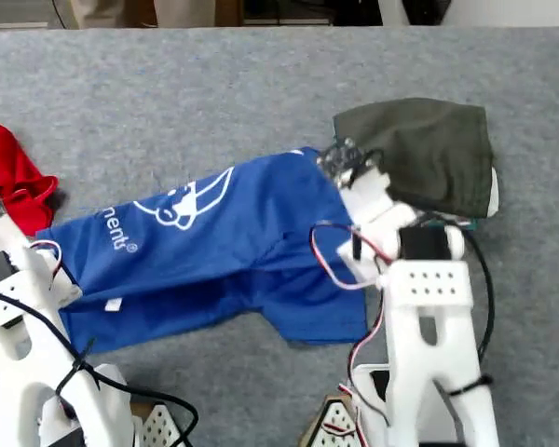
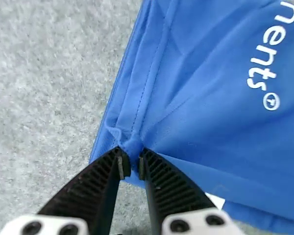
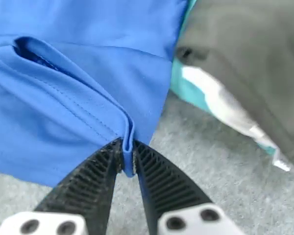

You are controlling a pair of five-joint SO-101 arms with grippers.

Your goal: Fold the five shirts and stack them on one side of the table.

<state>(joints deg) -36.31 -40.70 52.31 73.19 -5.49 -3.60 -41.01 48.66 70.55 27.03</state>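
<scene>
The left gripper [image 2: 130,165] has its fingers clamped on one end of the blue shirt [image 1: 214,251], the right gripper [image 3: 128,152] on the other; the shirt's long axis runs between them.

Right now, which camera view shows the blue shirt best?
The high view: the blue shirt lies there nearly whole. The wrist views give close patches of its edge, pinched in the left gripper and right gripper.
</scene>
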